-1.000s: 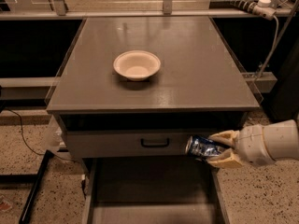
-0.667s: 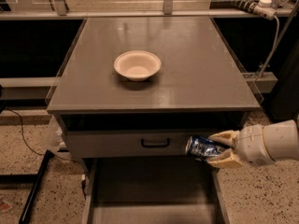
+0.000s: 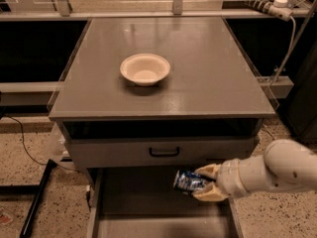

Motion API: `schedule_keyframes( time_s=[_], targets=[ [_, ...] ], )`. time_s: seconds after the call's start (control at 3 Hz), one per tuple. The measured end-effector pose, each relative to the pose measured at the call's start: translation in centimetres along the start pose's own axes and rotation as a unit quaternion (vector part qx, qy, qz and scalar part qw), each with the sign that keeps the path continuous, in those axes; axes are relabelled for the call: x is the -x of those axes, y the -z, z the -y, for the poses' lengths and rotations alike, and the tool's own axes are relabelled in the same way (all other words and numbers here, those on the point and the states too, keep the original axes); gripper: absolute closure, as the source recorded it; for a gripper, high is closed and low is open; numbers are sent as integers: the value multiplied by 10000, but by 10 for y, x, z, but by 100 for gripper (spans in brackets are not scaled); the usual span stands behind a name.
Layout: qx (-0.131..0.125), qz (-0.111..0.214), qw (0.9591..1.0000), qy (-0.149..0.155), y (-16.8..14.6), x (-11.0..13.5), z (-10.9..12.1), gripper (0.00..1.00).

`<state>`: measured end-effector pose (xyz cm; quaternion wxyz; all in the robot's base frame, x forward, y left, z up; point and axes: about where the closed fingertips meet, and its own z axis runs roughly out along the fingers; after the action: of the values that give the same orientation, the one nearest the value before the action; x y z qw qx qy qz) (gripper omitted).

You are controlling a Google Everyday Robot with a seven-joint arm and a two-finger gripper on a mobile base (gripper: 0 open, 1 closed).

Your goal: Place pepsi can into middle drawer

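The pepsi can (image 3: 187, 181) is dark blue with white markings and lies on its side between my fingers. My gripper (image 3: 203, 183) is shut on it, reaching in from the lower right on a white arm (image 3: 277, 170). It holds the can above the right part of the open middle drawer (image 3: 143, 207), a wide gray tray pulled out below the closed drawer front with a black handle (image 3: 164, 152).
A cream round bowl (image 3: 145, 69) sits on the gray cabinet top (image 3: 208, 73). Clear side guards flank the top. A black cable and frame lie on the speckled floor at left (image 3: 29, 192). A power strip (image 3: 257, 3) hangs at the back right.
My gripper with the can has moved a little left and down, over the open drawer. The bowl and drawers have not moved.
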<state>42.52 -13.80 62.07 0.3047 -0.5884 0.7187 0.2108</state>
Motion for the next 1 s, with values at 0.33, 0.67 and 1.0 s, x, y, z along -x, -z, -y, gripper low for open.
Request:
schedule_keyframes(
  time_s=[0.33, 0.67, 1.0],
  targets=[
    [53, 34, 10000, -6, -48, -16, -17, 100],
    [-25, -80, 9999, 133, -97, -34, -41, 100],
    [-340, -203, 9992, 80, -134, -62, -36, 100]
  ],
)
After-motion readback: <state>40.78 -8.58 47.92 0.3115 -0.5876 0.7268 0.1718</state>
